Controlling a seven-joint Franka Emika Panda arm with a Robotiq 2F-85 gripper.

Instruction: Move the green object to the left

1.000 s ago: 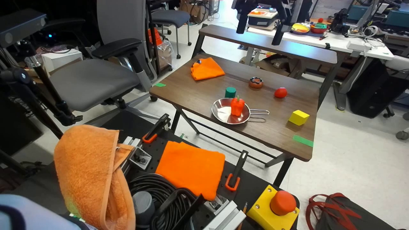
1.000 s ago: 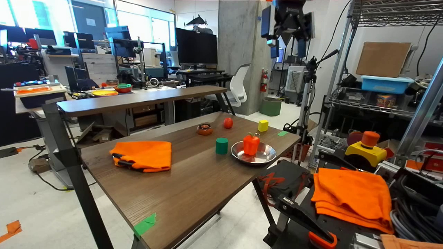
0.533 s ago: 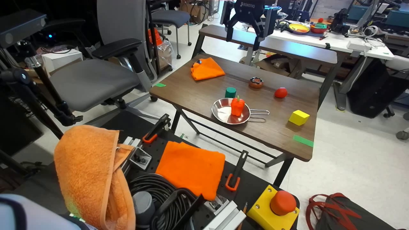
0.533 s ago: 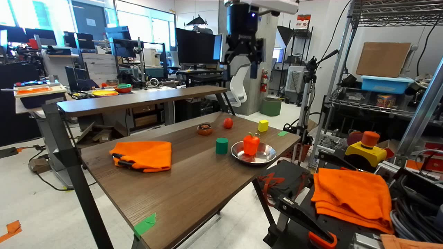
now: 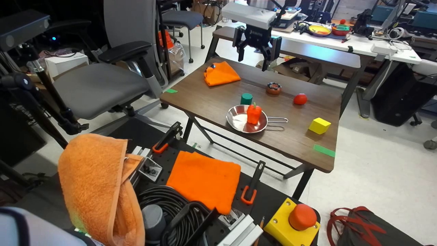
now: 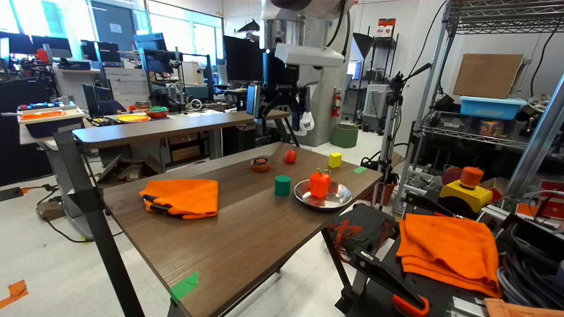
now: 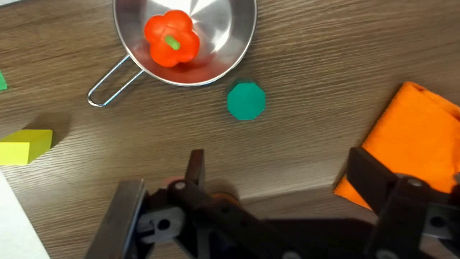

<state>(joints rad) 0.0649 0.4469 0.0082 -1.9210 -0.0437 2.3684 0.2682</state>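
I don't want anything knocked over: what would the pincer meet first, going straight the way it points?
Probably the brown tabletop beside the green block, though how closely the pincer would pass the block is unclear.

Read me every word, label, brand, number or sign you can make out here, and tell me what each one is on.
"ROBOTIQ", on the gripper, in an exterior view; small but legible.
Too small to read, in an exterior view: the label on the clamp, the pale sheet in the background, any print on the patterned box.
The wrist view shows no readable text.
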